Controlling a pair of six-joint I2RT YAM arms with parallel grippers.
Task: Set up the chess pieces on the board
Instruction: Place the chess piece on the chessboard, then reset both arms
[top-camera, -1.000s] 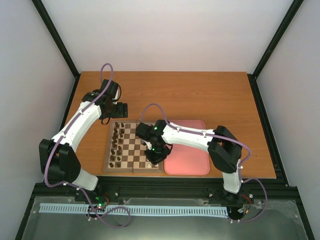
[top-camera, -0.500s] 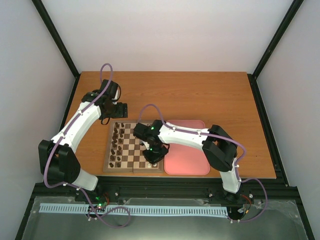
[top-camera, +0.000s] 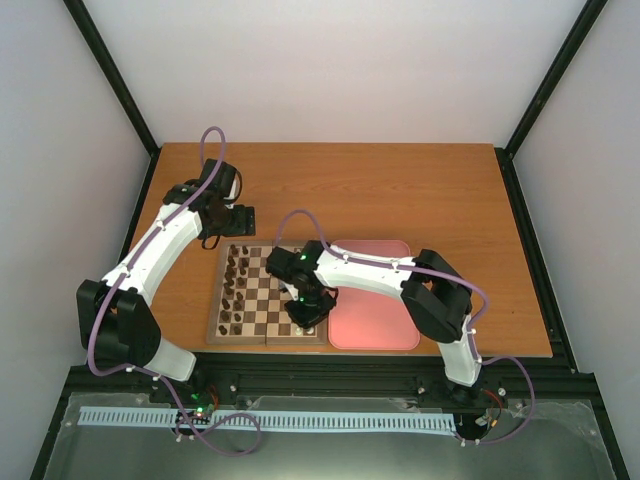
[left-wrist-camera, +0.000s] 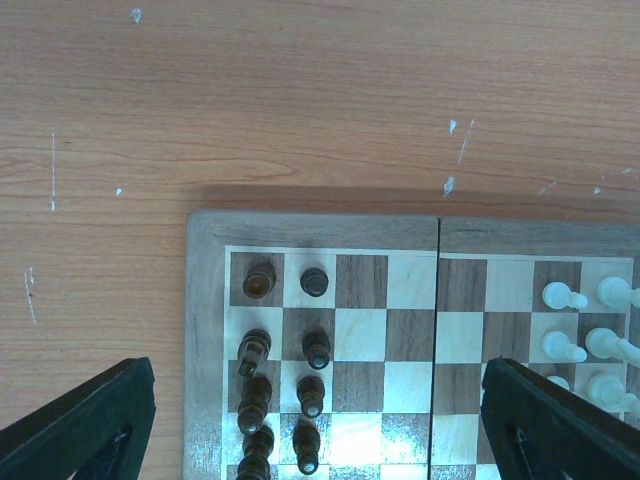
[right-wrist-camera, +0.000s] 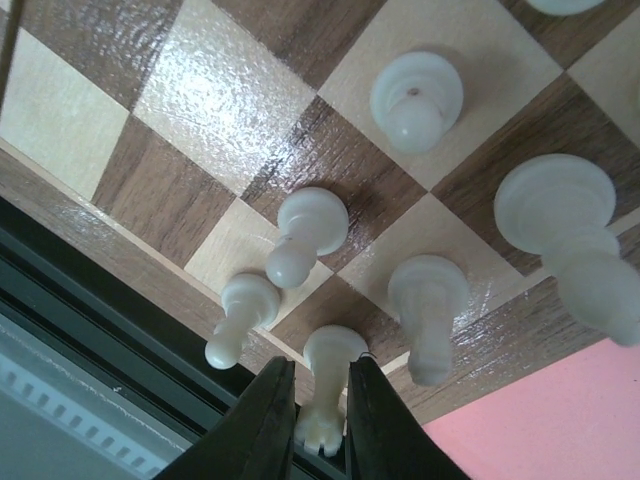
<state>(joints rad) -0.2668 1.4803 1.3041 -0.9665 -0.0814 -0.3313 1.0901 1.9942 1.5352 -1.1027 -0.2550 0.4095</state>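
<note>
Right claw: low over the near right corner of the board, pointing down
- fingers nearly together, only a narrow slot between them
- one white piece sits in that slot, base on a square of the near row, head between the tips
- fingers flank the head closely on both sides; cannot tell whether they pinch it or have just let go
- nothing else touches the claw

Other white pieces stand just beside it on neighbouring squares, apart from one another, all on the board's right side. Tray lies right of the board, edge to edge or nearly so

Left claw: released, fingers spread wide, holding nothing
- hangs above the board's far left end, clear of everything
- dark pieces stand below it in two columns along the left side; all are upright

Board lies on the tabletop, near edge, left of centre
</note>
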